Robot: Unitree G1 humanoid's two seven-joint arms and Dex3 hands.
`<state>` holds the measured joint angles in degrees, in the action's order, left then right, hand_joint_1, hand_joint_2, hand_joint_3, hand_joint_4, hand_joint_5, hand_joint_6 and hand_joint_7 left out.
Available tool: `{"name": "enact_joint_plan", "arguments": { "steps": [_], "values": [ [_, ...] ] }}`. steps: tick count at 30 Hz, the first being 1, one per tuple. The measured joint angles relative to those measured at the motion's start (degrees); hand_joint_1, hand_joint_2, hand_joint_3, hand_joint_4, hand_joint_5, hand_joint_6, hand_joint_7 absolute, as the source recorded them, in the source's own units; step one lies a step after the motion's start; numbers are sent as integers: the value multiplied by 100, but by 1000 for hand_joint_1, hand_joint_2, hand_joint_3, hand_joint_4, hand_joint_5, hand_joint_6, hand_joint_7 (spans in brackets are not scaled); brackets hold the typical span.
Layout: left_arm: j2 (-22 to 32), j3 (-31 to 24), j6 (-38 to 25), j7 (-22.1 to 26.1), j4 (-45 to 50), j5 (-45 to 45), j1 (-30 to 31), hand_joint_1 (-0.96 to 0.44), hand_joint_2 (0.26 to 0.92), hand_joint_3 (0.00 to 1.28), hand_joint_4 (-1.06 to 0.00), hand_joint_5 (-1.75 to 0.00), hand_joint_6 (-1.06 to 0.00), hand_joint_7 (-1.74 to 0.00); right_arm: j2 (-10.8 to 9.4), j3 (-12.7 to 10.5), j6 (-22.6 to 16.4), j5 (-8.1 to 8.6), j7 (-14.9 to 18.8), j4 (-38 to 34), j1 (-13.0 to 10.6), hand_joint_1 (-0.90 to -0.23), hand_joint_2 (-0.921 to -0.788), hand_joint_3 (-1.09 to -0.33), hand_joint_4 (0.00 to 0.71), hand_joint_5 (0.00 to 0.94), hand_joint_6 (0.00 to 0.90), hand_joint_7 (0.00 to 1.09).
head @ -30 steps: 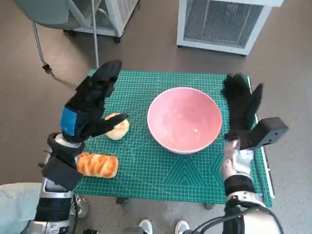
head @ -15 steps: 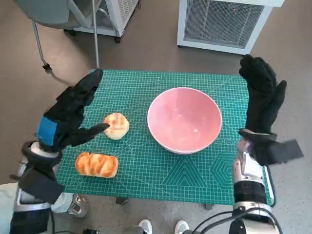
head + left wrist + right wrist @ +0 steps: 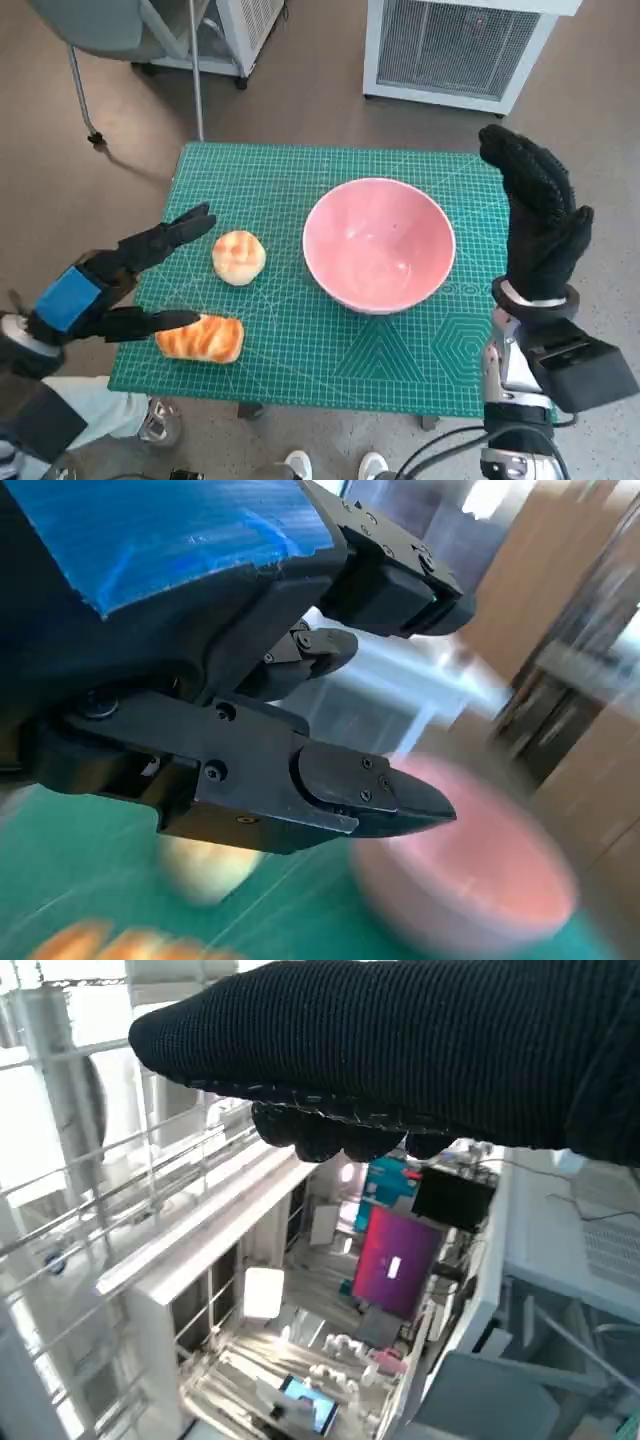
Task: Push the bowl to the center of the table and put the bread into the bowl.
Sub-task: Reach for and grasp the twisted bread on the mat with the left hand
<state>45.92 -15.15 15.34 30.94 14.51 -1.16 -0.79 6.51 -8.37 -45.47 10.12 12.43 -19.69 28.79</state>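
Both hands empty, fingers spread — left hand (image 3: 95, 290) beside the long bread (image 3: 199, 338), right hand (image 3: 538, 228) raised; the soft, light loaf likely wants a gentle mid-length grasp.

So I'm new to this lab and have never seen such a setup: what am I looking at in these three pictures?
It is a humanoid robot at a small table. The big picture comes from a camera on its head, looking down. The left robot hand, black with blue tape, hovers open by the table's edge. The right robot hand, in a black glove, is raised beside the table, holding nothing. On the green mat sit a pink bowl, a round bun and a long bread roll. The other two pictures come from cameras behind each wrist: the left shows its own fingers above the blurred bowl; the right shows mostly glove and the room.
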Motion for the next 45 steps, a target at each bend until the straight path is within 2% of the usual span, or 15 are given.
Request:
{"name": "enact_joint_plan", "arguments": {
  "steps": [9, 21, 30, 34, 45],
  "values": [
    [332, -110, -742, 413, 771, -333, 512, -73, 862, 0, -215, 0, -450, -6, -11, 112, 175, -32, 0, 319, -162, -495, -921, -798, 268, 20, -1, 606],
    [355, 197, -893, 606, 849, -957, 771, -64, 872, 5, -200, 0, -436, 0, -9, 160, 286, -28, 0, 336, -201, -490, -921, -807, 269, 20, -1, 629],
    [355, 692, -881, 626, 418, -1447, 647, -66, 880, 7, -194, -1, -424, 0, 7, 162, 339, -39, -1, 358, -204, -493, -921, -809, 269, 20, -1, 628],
    [351, 969, -876, 600, 171, -1721, 520, -59, 881, 6, -204, -5, -420, 0, 8, 161, 340, -94, -2, 360, -204, -494, -921, -811, 269, 20, -1, 625],
    [219, 1738, -895, 270, -581, -2596, 64, -33, 879, 4, -267, -23, -432, -6, 7, 156, 334, -128, -3, 356, -204, -488, -921, -810, 269, 21, -1, 614]
  ]
}}
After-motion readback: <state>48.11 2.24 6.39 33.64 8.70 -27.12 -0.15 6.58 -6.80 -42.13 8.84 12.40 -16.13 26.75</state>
